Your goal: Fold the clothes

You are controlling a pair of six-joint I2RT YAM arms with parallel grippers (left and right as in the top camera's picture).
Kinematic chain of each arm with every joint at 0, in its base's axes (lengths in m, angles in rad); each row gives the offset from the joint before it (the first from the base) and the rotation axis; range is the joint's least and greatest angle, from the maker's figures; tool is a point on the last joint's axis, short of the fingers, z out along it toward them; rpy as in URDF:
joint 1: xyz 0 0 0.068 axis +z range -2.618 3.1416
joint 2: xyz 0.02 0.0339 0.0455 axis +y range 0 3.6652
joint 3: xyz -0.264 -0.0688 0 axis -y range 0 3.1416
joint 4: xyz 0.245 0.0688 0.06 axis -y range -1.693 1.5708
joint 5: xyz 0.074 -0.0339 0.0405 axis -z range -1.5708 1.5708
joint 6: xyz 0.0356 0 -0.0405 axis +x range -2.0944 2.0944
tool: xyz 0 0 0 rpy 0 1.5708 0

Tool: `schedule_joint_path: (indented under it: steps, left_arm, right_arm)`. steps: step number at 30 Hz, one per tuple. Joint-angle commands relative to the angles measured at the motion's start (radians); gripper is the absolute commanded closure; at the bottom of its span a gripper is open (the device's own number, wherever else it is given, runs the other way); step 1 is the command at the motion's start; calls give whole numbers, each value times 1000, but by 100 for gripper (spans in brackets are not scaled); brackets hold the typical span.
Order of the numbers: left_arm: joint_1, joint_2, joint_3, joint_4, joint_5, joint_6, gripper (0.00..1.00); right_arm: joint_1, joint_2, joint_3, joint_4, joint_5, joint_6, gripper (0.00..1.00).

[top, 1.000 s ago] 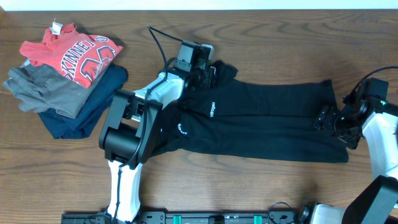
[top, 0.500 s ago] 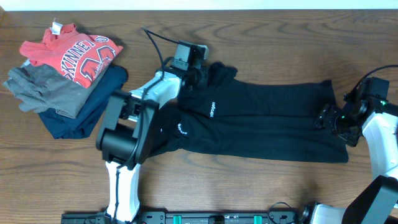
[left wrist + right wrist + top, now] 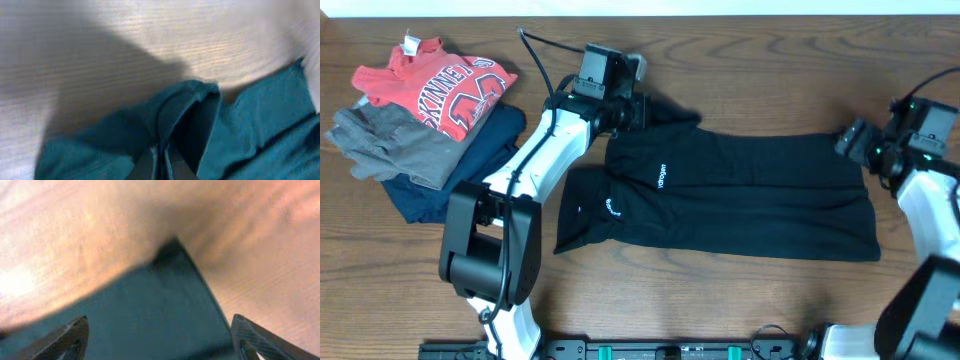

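Observation:
The clothes (image 3: 740,200) are a black garment with a small white logo (image 3: 662,177), spread lengthwise across the middle of the table. My left gripper (image 3: 638,110) is at its far left corner. In the left wrist view the jaws (image 3: 162,159) are shut on a raised fold of the fabric (image 3: 250,120), which looks teal there. My right gripper (image 3: 852,142) hovers at the garment's far right corner. In the right wrist view its fingers (image 3: 159,325) are open and wide apart, with the corner of the cloth (image 3: 165,290) lying between and below them.
A pile of other garments lies at the far left: a red shirt with white lettering (image 3: 430,85) on top, a grey one (image 3: 390,145) and a navy one (image 3: 470,175) beneath. Bare wooden table (image 3: 740,300) runs along the front.
My left gripper has moved up and left, drawing the garment's corner with it. My right gripper has moved from the garment's right edge up to its far right corner.

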Motion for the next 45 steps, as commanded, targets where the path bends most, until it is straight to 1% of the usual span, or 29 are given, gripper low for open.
schedule_joint_path:
  steps: [1,3,7,10,13,14,15,16,19,20,21,24,25,26,27,28,34,40,42,45]
  left_arm:
    - [0,2,11,-58,14,-10,94]
    - [0,2,11,-92,14,-10,94]
    - [0,2,11,-149,14,-9,94]
    - [0,2,10,-171,14,-9,94]
    - [0,2,11,-180,14,-9,94]
    - [0,2,10,-181,14,-9,94]
    - [0,2,10,-183,14,-9,94]
    - [0,2,10,-183,14,-9,94]
    - [0,2,10,-183,13,-8,94]
    - [0,2,10,-183,13,-8,94]
    - [0,2,11,-183,13,-8,94]
    - [0,2,10,-183,13,-9,94]
    - [0,2,11,-184,13,-9,94]
    - [0,2,11,-184,13,-9,94]
    - [0,2,10,-184,13,-9,94]
    - [0,2,11,-183,13,-9,94]
    - [9,-2,11,-172,14,-1,94]
    - [58,-61,11,-157,18,-2,94]
    - [76,-96,11,-166,61,-2,94]
    - [102,-154,11,-196,179,-3,94]
  right_arm:
    - [27,102,8,87,40,30,10]
    - [30,165,8,152,68,77,7]
    - [29,282,8,255,68,124,6]
    - [30,355,8,320,68,132,6]
    - [30,394,8,350,68,131,8]
    - [30,406,8,349,68,131,10]
    - [30,410,8,345,68,131,14]
    - [30,414,8,337,69,131,23]
    - [28,414,8,320,68,130,58]
    - [27,414,8,315,68,130,66]
    - [27,414,8,309,68,130,69]
    - [27,413,8,285,68,130,68]
    - [27,413,8,279,68,130,70]
    - [27,413,8,274,68,130,80]
    - [27,413,8,272,69,130,97]
    - [27,413,8,271,69,130,99]
    - [27,384,8,246,78,131,99]
    - [6,240,38,133,139,130,99]
    - [-10,169,55,63,153,130,99]
    - [-31,62,69,-54,189,131,99]
